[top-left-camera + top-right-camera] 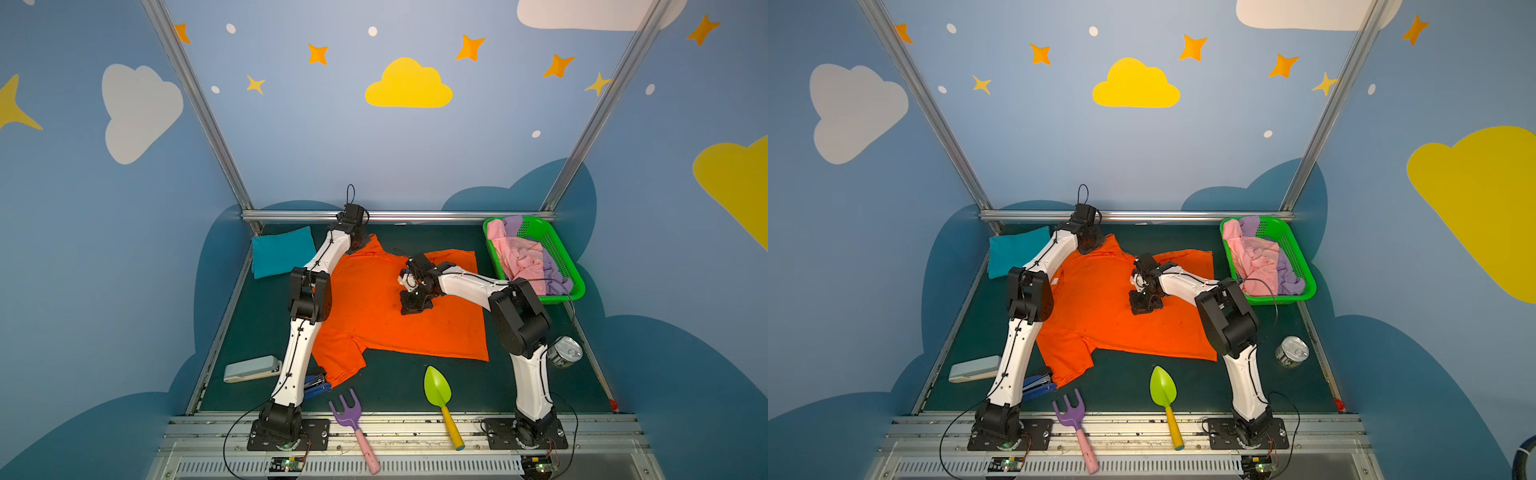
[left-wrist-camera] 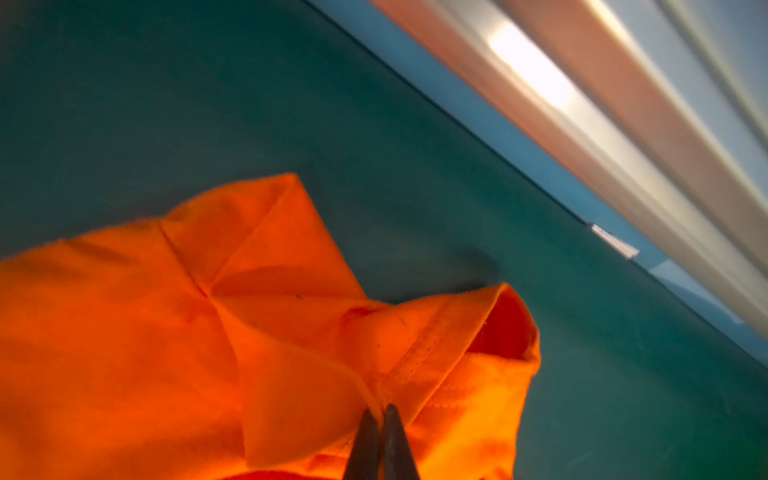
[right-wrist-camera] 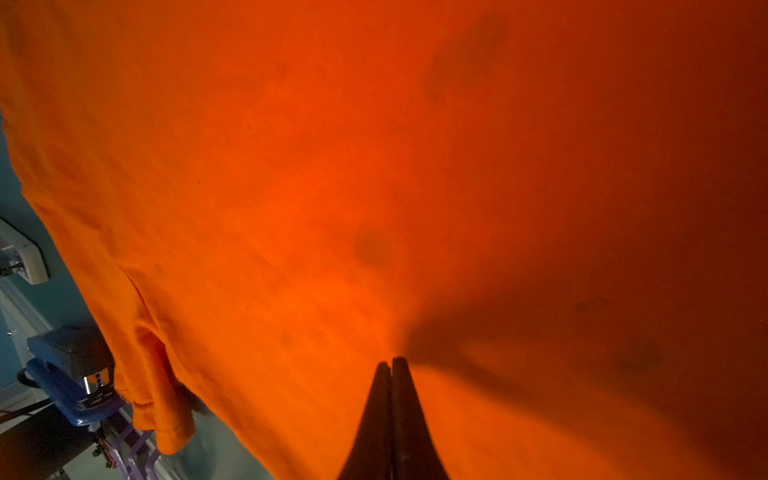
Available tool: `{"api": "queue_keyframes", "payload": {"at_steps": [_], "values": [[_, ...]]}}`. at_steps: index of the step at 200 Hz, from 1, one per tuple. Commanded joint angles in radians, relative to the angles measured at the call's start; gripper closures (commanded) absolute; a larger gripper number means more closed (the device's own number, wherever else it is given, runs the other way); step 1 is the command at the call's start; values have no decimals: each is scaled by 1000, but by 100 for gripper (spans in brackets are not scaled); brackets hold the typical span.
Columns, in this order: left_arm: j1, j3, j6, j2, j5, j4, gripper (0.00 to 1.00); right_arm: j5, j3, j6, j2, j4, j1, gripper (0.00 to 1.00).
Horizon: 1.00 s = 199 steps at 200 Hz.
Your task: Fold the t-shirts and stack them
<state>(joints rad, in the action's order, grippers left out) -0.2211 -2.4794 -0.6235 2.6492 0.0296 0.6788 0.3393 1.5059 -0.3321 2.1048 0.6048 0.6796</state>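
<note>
The orange t-shirt (image 1: 374, 320) (image 1: 1100, 320) lies spread on the dark green table. My left gripper (image 1: 358, 244) (image 2: 378, 409) is at the shirt's far sleeve by the back rail, shut on a thin fold of orange cloth (image 2: 291, 374). Over the middle of the shirt my right gripper (image 1: 415, 309) (image 3: 392, 360) points down, shut, its tips against the cloth (image 3: 249, 166); I see nothing between its jaws. A folded teal t-shirt (image 1: 282, 251) lies at the back left. The pink t-shirt (image 1: 523, 257) and the lilac one (image 1: 555, 274) sit crumpled in a green basket (image 1: 575, 286).
Along the front lie a grey stapler (image 1: 251, 368), a blue stapler (image 1: 318, 384) partly under the near sleeve, a purple toy fork (image 1: 353, 424) and a green toy shovel (image 1: 438, 390). A tin can (image 1: 564, 352) stands beside the right arm. A metal rail (image 1: 415, 216) bounds the back.
</note>
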Motion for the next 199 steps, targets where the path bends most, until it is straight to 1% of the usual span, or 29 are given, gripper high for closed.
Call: {"api": "queue_keyframes", "payload": {"at_steps": [1, 48, 91, 128, 132, 136, 144, 153, 159, 165, 173, 199], "values": [[21, -65, 29, 28, 30, 14, 96, -4, -57, 9, -15, 56, 45, 100], [48, -193, 26, 55, 64, -42, 96, -55, -180, -13, -60, 123, 63, 100], [79, -208, 1, 47, 105, -138, 96, -106, -297, 3, -100, 217, 78, 100], [97, -244, -20, 55, 109, -203, 96, -90, -368, -2, -106, 244, 92, 100], [97, -250, -20, 58, 108, -209, 92, -88, -372, -2, -106, 244, 93, 100], [98, -255, -19, 60, 105, -217, 86, -86, -373, -3, -108, 246, 95, 100], [99, -264, -17, 63, 94, -229, 69, -86, -373, -2, -111, 248, 99, 100], [99, -274, -15, 66, 83, -233, 44, -84, -368, -1, -114, 250, 100, 100], [99, -280, -15, 66, 76, -230, 34, -80, -363, 1, -115, 250, 100, 100], [100, -283, -11, 63, 69, -223, 30, -75, -352, 2, -120, 250, 100, 100], [100, -282, -8, 56, 61, -208, 26, -70, -342, 5, -123, 252, 101, 100], [100, -263, 4, 9, 29, -109, 27, -45, -281, 11, -150, 259, 95, 100]]}}
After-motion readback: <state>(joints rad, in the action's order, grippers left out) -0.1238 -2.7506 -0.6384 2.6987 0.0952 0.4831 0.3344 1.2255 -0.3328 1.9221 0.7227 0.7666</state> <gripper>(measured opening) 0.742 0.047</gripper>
